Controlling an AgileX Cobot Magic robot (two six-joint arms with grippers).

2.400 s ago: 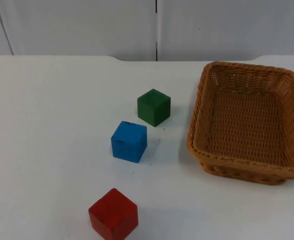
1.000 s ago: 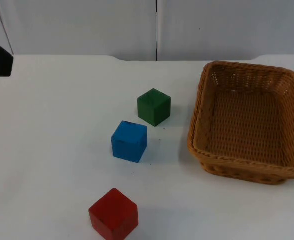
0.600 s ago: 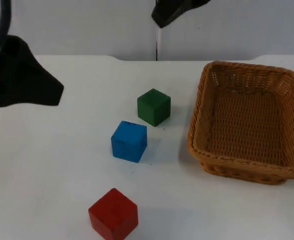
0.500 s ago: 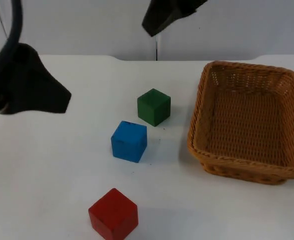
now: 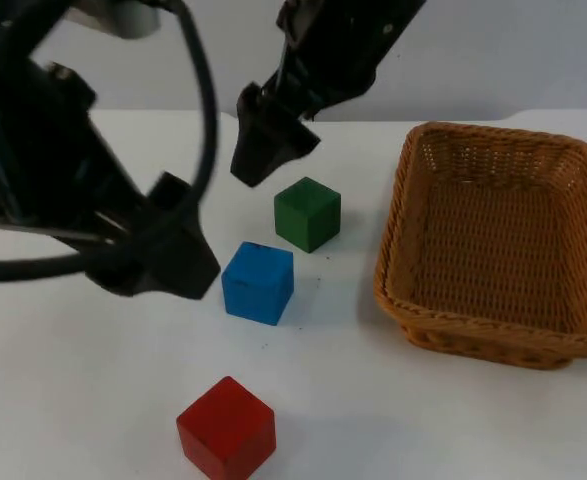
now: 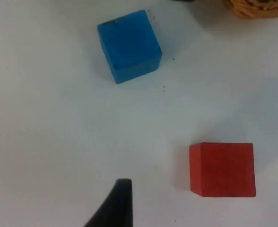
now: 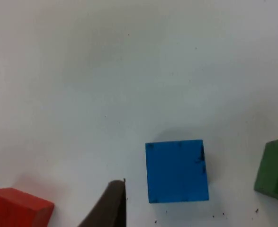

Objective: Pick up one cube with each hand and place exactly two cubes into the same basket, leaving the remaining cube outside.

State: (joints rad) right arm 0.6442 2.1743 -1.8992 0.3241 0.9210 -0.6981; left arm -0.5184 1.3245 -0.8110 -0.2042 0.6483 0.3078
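Both arms have come in over the table since a moment ago, when your top view had only their dark edges at the margins. Nothing else has shifted: three cubes and the basket sit where they sat. You are at the approach stage, with no cube lifted and none placed.

Left gripper (image 5: 178, 262): well up over the white table top (image 5: 93, 400), just beside the small blue wooden cube (image 5: 258, 283) on its left flank. It does not touch the cube. In the left wrist view the blue cube (image 6: 129, 45) lies well ahead of the fingertip, with the small red wooden cube (image 6: 222, 169) nearer and off to one side. It carries nothing; how wide it stands cannot be told.

Right gripper (image 5: 263, 145): hanging just behind and left of the small green wooden cube (image 5: 307, 214), apart from it. Its wrist view has the blue cube (image 7: 177, 170) nearly in line with the fingertip, the green cube (image 7: 274, 169) at the edge, and the red cube (image 7: 18, 207) on the other side. Nothing is in its grip; its opening cannot be told.

The rectangular woven wicker basket (image 5: 403, 250) stands empty, well to the right of the cubes. The red cube (image 5: 226, 428) lies nearest you, apart from both grippers.
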